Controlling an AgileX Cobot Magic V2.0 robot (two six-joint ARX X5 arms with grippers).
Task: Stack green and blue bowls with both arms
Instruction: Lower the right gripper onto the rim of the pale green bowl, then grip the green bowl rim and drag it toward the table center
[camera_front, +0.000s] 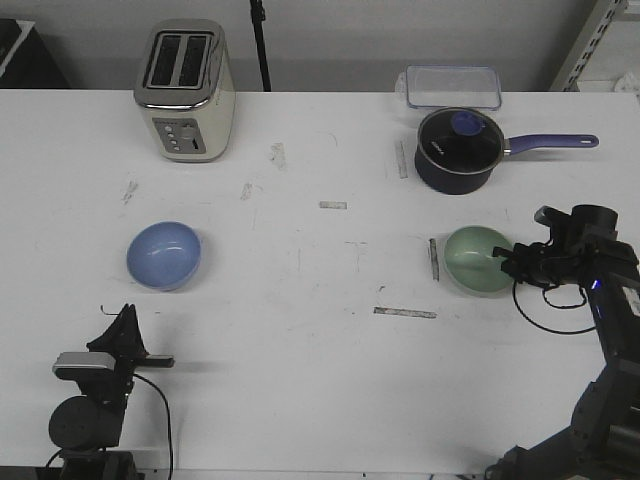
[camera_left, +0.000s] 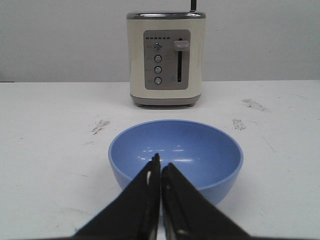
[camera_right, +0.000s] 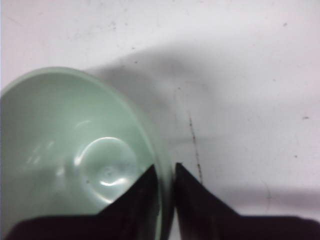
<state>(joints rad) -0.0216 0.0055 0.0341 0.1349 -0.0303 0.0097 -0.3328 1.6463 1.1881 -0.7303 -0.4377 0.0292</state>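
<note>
Our right gripper (camera_right: 165, 172) pinched the green bowl (camera_front: 478, 260) rim for lifting; our left gripper (camera_left: 161, 165) waited clenched, empty, in front of the blue bowl (camera_front: 164, 254).

The right hand (camera_right: 165, 172) covers part of the green bowl (camera_right: 75, 155) rim, and the bowl is cut by the picture edge. The left hand (camera_left: 160, 167) hides the blue bowl (camera_left: 200, 150) near rim; possibly not touching.

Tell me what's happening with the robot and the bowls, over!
Right gripper jaws pinched on green bowl rim. Left gripper shut, empty, short of blue bowl. Bowls apart, unstacked. Table between them open.
</note>
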